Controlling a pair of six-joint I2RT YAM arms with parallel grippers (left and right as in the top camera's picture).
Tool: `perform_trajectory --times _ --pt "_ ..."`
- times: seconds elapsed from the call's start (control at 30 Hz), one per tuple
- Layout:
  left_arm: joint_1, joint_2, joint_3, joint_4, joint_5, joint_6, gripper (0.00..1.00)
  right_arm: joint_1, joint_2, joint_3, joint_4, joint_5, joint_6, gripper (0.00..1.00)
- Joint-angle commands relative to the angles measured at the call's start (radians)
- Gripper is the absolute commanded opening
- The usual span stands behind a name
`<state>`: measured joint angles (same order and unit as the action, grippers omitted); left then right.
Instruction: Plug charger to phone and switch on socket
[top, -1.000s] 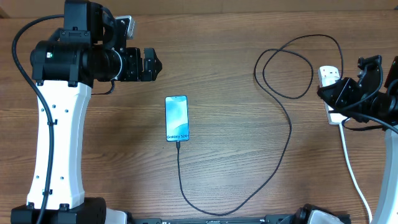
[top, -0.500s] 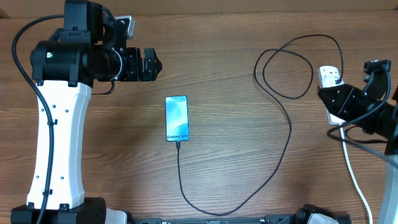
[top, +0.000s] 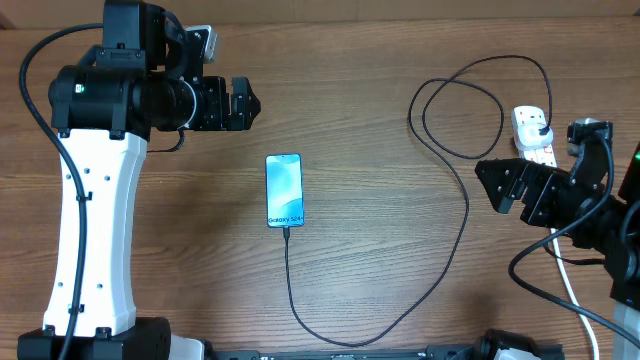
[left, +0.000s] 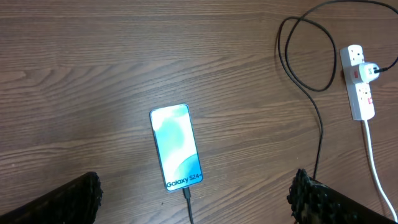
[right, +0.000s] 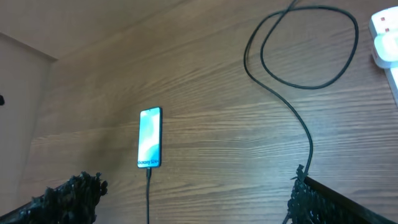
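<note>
Overhead, your phone (top: 284, 190) lies mid-tabletop with the charger (top: 466, 215) tip at its lower end, the cable looping right to the socket (top: 533, 135). The right end effector (top: 508, 190) hovers near the socket; the left end effector (top: 245, 103) is well apart. The left wrist view shows the socket's red switch marks, fingers (left: 74, 199) spread. The right wrist view crops the socket to a corner, its fingers (right: 68, 198) likewise released.

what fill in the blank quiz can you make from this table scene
1. The charger is plugged into the phone at the end printed "Galaxy ____".
2. The phone lies with its lit screen facing ____.
3. The socket trails a thick cord coloured ____.
4. Near the socket, the charger's cable crosses itself in a ____.
Missing words: S24; up; white; loop.
</note>
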<state>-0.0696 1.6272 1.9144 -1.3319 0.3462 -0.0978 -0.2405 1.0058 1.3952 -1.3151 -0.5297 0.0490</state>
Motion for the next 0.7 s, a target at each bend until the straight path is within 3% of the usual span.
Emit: perform_trajectory --times 0.0,0.47,0.67 --pt "0.01 -0.004 0.019 0.001 -0.007 0.016 1.0 0.005 0.005 0.014 0.002 0.014 -0.005 1.0" --pt "0.01 -0.004 0.019 0.001 -0.007 0.016 1.0 0.005 0.007 0.014 0.057 0.058 -0.009 1.0" --pt "0.01 -0.004 0.019 0.001 -0.007 0.016 1.0 0.006 -0.025 -0.016 0.114 0.064 -0.087 1.0"
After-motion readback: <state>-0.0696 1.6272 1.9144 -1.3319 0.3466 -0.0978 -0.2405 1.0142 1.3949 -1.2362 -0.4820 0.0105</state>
